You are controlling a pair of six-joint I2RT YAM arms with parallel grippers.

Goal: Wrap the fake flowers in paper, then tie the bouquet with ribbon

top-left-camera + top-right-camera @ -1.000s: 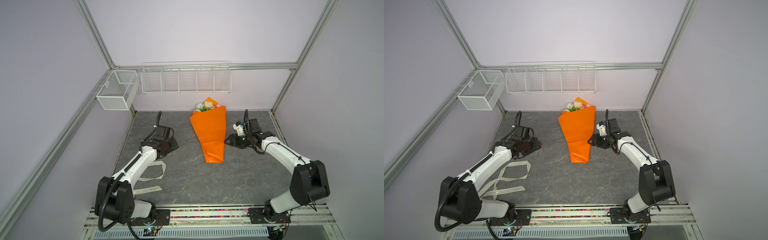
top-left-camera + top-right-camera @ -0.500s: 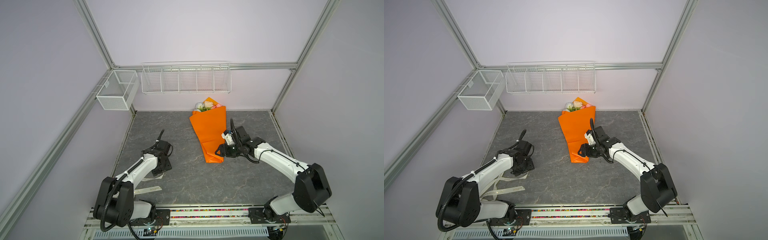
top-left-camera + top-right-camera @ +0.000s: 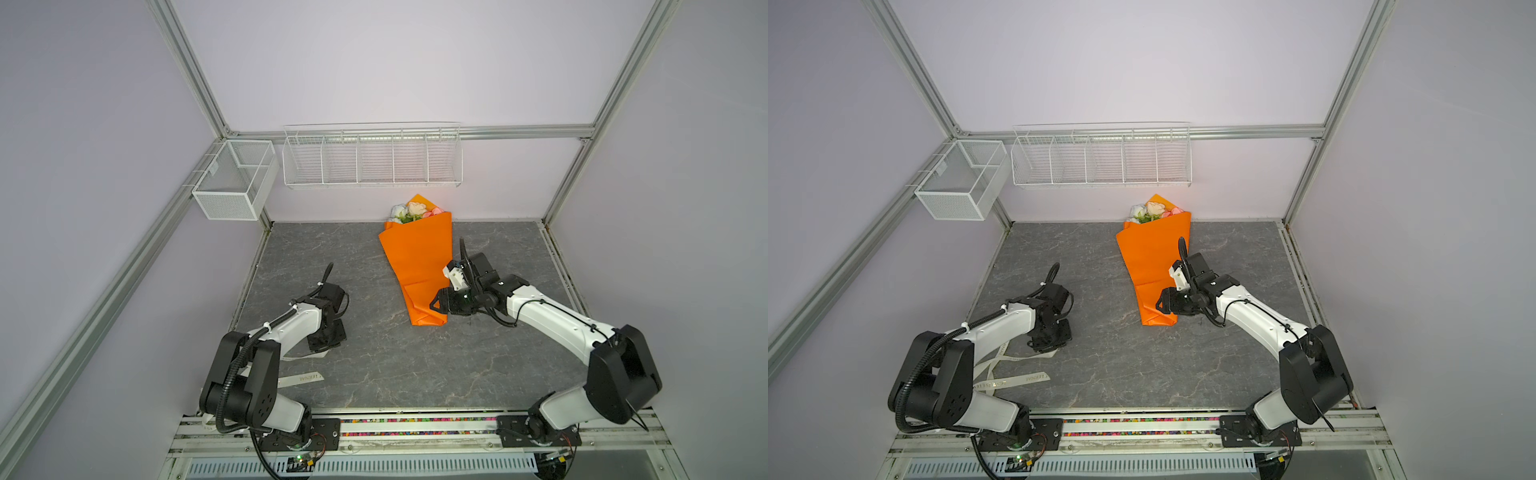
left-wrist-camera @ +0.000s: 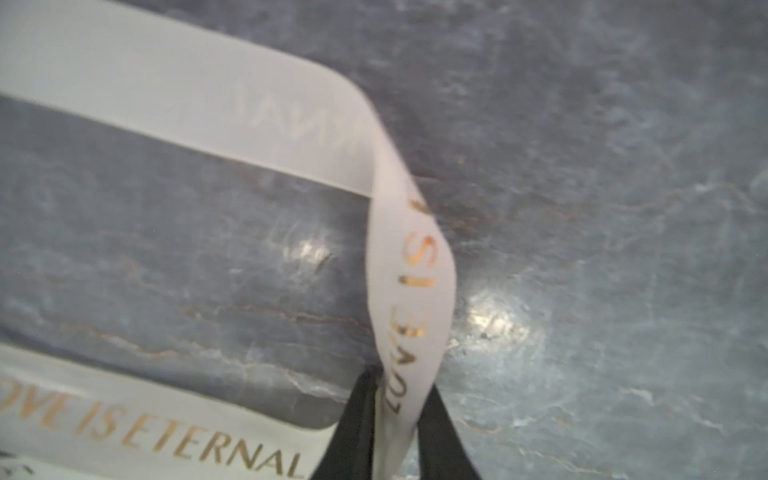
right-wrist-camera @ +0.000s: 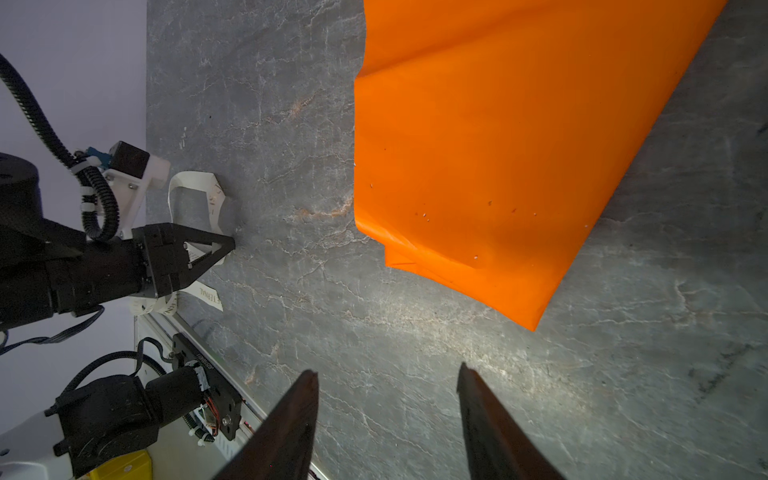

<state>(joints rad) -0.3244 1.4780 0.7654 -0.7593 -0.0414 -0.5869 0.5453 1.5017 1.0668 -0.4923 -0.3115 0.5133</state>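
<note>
Bouquet [image 3: 417,257] in orange paper lies on the grey surface [image 3: 374,374] in both top views, blooms toward the back wall; my right claw [image 3: 434,305] sits near its narrow end. Left wrist view: my left claw [image 4: 399,384] is pinched onto the cream ribbon [image 4: 409,270]. Right wrist view: right claw's jaws stand apart, holding nothing.

Table [image 3: 374,374]: bouquet [image 3: 417,266] at back centre; ribbon [image 3: 1021,380] front left, well apart; wire rack [image 3: 372,158] on back wall above bouquet.

orange-wrapped bouquet [image 3: 417,257], cream ribbon [image 4: 411,291] lettered gold, grey-veined tabletop [image 3: 374,365].
</note>
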